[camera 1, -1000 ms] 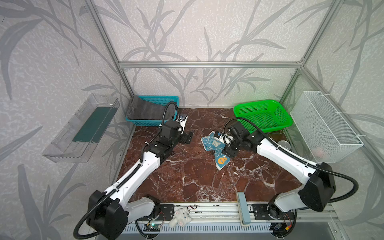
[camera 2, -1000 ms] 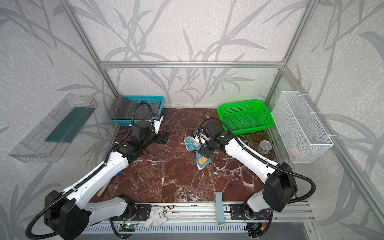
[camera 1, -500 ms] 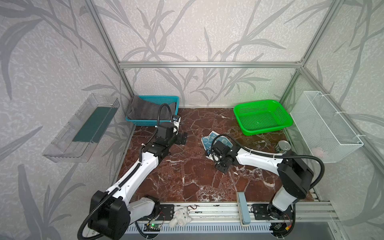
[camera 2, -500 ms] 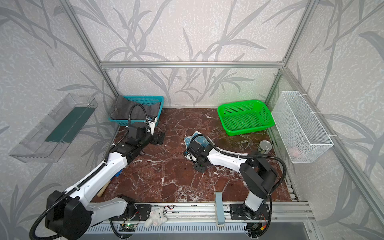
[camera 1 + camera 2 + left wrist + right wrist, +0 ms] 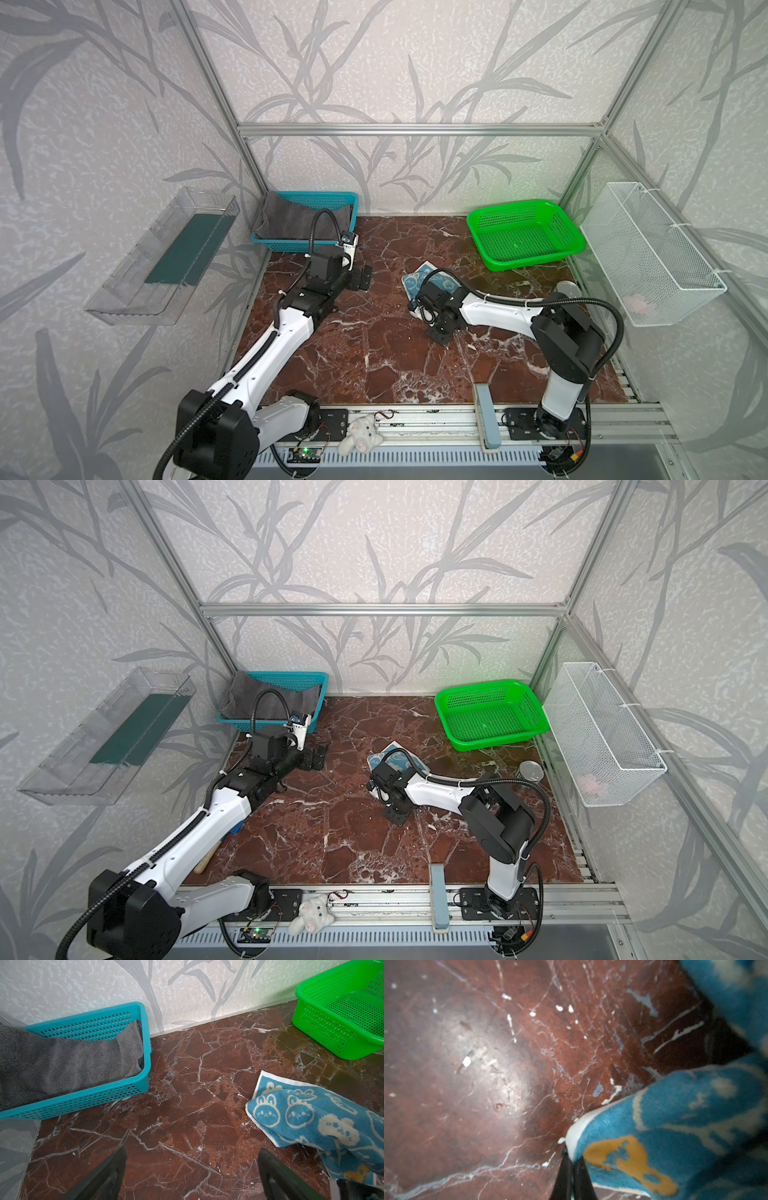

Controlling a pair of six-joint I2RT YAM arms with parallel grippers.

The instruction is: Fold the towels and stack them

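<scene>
Your right gripper (image 5: 571, 1158) clamped on the white hem of the bunny towel (image 5: 675, 1118), your left gripper (image 5: 191, 1159) spread wide, holding nothing, grey towel (image 5: 282, 216) in basket (image 5: 320, 194) at 10 o'clock.

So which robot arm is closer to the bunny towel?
The right. The right fingers are shut on the bunny towel at its white edge. The left fingers are open, not touching it, over bare table between it and the teal basket.

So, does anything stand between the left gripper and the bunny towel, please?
Nothing visible does: only bare table lies between the open left gripper and the bunny towel, whose edge the right gripper pinches.
</scene>
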